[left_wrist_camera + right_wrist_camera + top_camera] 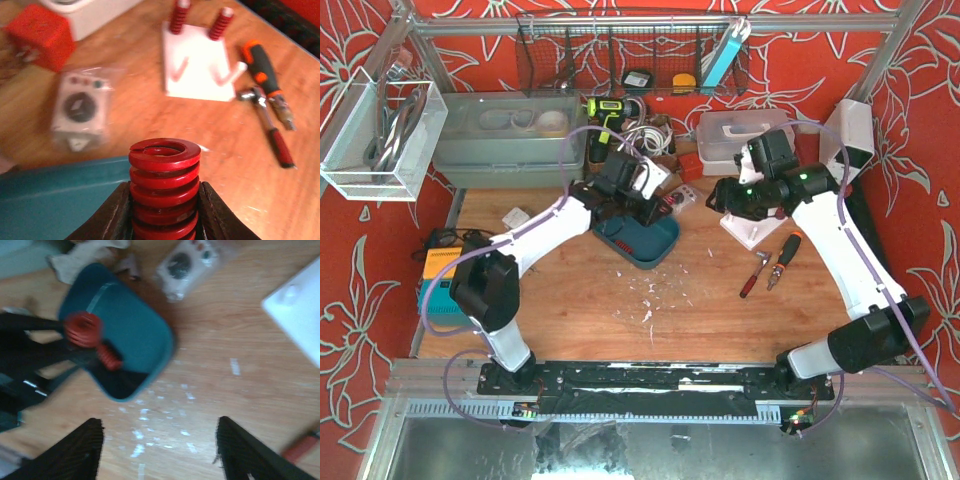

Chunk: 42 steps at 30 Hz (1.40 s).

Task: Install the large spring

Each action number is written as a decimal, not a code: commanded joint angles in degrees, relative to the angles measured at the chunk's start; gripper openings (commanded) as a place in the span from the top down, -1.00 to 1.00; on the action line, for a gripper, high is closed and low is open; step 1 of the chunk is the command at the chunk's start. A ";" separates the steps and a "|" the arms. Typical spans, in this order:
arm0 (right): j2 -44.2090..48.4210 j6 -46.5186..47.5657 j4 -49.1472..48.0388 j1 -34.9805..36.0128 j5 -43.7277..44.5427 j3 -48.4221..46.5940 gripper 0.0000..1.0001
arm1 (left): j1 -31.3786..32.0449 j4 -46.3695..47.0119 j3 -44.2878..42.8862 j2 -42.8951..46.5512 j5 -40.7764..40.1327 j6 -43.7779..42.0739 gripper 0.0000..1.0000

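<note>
One large spring (165,156) sits clamped upright in the left gripper (164,189) above the teal tray (45,195), so the pick looks done. The carry to the white plate (200,85) at 1 o'clock and the seating on one of its seemingly bare pegs (226,76) are left. The right gripper (160,442) hangs wide and empty over the table (210,370). Only the left wrist view shows two smaller springs (220,22) standing on the plate's far posts, while the right wrist view shows another small spring (107,357) lying in the tray.

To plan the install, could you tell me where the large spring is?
In the left wrist view, the large red spring sits clamped in the left tool, over the teal tray.
</note>
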State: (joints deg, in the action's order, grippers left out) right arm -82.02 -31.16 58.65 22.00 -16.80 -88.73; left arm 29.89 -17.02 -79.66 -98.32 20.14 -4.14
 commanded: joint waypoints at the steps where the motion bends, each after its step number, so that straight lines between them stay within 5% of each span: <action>1: -0.97 -2.99 -6.12 0.15 -12.17 0.82 -0.19 | 3.26 5.79 0.83 0.96 6.77 -5.39 0.76; 5: -1.58 -3.53 -5.59 0.15 -13.62 1.05 -0.03 | 5.84 9.56 1.17 1.31 9.39 -5.40 0.78; 14: -5.13 -2.11 -1.32 0.06 -16.44 0.13 -0.20 | 8.52 14.57 1.45 1.81 12.17 -2.79 0.81; 29: -5.85 -6.89 -7.57 -0.03 -21.22 5.25 0.03 | 8.52 15.47 0.71 1.12 13.92 -1.47 0.82; 37: -4.92 -6.35 -12.71 -0.03 -22.16 6.04 0.72 | 8.52 16.19 1.71 1.20 13.82 -0.52 0.78; 42: -2.59 -7.16 -18.23 -0.07 -21.14 9.41 1.00 | 8.44 15.83 1.58 1.16 11.55 2.34 0.28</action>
State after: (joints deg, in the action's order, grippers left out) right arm -87.02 -37.91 46.85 21.26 -36.42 -81.87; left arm 37.67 -5.80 -77.78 -98.32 30.50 -4.78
